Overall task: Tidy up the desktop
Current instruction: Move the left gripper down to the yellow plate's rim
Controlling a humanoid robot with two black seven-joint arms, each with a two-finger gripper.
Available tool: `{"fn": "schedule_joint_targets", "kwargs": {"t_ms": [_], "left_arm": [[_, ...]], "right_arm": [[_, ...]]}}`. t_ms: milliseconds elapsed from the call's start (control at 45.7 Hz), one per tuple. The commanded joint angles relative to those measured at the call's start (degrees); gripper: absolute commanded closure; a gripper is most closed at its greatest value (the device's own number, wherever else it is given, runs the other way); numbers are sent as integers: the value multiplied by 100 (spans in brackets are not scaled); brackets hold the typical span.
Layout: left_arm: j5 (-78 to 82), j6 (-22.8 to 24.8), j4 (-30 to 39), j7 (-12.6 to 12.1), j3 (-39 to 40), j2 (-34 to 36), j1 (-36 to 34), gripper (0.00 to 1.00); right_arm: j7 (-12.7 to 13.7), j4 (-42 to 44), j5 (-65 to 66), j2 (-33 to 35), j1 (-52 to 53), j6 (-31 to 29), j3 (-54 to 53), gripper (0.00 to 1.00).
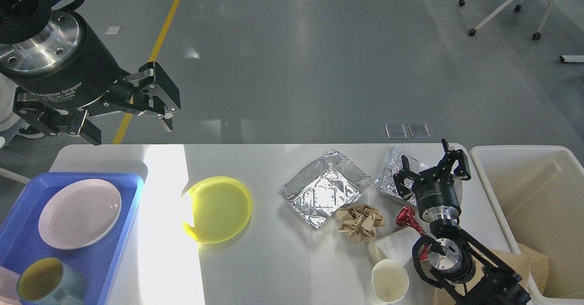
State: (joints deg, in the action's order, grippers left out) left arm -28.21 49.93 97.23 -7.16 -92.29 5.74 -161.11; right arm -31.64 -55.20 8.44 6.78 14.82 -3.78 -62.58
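The white desktop (278, 264) spans the view. On it lie a yellow plate (218, 209), an open foil tray (325, 187), a second foil tray (393, 173) partly behind my right gripper, a crumpled brown paper ball (360, 222), a paper cup lying on its side (388, 246), an upright paper cup (388, 281) and a red wrapper (407, 219). My right gripper (431, 165) is open and empty over the second foil tray. My left gripper (130, 118) is open and empty, raised high above the desktop's far left edge.
A blue plastic tray (125, 245) at the left holds a pink plate (80, 212) and a cup (48, 281). A cream bin (520, 195) stands at the right edge with brown paper inside. A wheeled chair base (506, 3) stands on the floor beyond.
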Motion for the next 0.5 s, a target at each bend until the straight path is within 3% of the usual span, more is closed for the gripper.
{"fn": "schedule_joint_targets", "kwargs": {"t_ms": [0,306,481], "left_arm": [[26,17,-142,12,18,67,492,3],[26,-510,-968,83,360,445,2723,4],[-158,-1862,-1382,56,562,463,4095,4]], "right_arm": [[0,0,0,-1,-5,0,0,0],[0,0,0,-1,-5,0,0,0],[0,0,0,-1,4,0,0,0]]}}
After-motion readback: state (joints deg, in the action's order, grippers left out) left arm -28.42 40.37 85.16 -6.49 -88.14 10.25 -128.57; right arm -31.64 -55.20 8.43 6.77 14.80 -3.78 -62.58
